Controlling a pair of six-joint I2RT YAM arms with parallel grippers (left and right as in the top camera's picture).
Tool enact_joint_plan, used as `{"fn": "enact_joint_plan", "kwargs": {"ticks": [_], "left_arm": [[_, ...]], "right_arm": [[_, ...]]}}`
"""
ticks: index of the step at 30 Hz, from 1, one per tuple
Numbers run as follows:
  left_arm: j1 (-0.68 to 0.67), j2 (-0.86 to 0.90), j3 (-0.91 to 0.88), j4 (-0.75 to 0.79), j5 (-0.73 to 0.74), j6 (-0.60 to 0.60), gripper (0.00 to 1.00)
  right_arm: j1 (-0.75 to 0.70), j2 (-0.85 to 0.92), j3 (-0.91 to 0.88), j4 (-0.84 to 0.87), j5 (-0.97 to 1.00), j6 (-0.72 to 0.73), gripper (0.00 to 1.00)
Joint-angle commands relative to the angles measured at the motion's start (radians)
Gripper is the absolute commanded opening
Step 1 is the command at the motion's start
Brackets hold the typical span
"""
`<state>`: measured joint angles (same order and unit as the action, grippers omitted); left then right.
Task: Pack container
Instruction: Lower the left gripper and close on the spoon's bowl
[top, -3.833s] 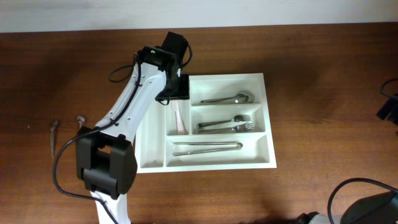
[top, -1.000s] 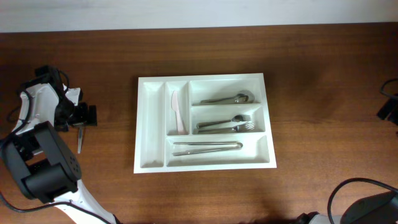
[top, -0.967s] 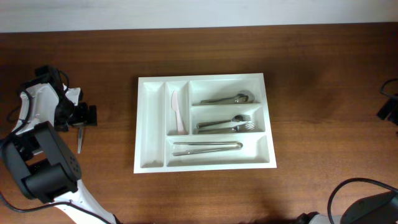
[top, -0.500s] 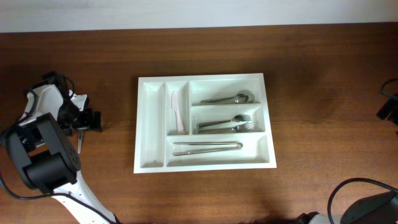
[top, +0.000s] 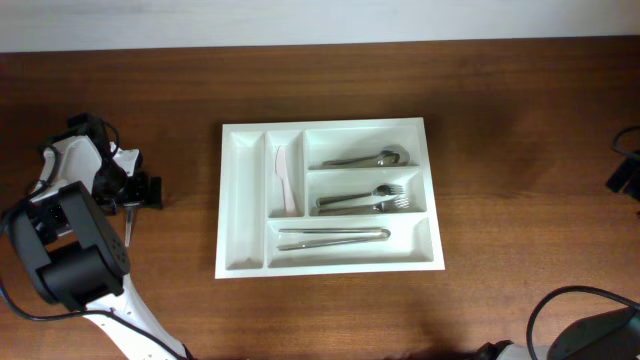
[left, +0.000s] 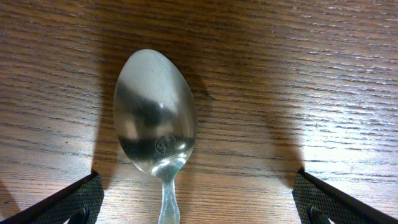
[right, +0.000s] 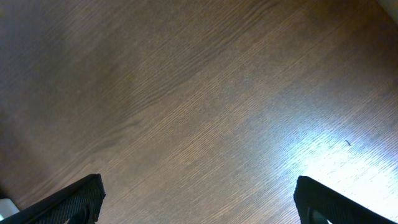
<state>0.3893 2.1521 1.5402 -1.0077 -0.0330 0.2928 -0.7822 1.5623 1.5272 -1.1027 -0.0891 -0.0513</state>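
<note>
Spoon (left: 155, 124) handle cut off by left wrist view's bottom edge.

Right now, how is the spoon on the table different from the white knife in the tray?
The spoon is shiny grey metal; the knife is plain white. The spoon lies on the bare wooden table, outside the tray; the knife lies inside one narrow compartment of it. The spoon sits between the open fingers of the left claw; no claw is near the knife. Both lie flat.

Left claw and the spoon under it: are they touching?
Apart. The left wrist view shows the spoon lying between the fingers of the wide-open left claw, with bare wood on both sides.
</note>
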Motion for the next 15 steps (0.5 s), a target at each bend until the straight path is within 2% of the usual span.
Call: {"fn": "enact_joint_plan", "kwargs": {"ticks": [1,8,9,15], "left_arm": [[0.003,0.049,-0.006,-0.003,0.019,0.015,0.99],[0.003,0.049,-0.006,-0.003,0.018,0.015,1.0],[0.003,0.049,-0.006,-0.002,0.018,0.015,0.93],[0.003,0.049,-0.006,0.004,0.008,-0.012,0.32]], "right_arm": [[-0.003,-0.003,-0.002,0.0,-0.009,0.008,0.99],[-0.003,-0.003,-0.002,0.0,-0.009,0.008,0.99],[-0.003,-0.003,-0.002,0.0,-0.009,0.008,0.99],[-0.003,-0.003,-0.002,0.0,-0.009,0.008,0.99]]}}
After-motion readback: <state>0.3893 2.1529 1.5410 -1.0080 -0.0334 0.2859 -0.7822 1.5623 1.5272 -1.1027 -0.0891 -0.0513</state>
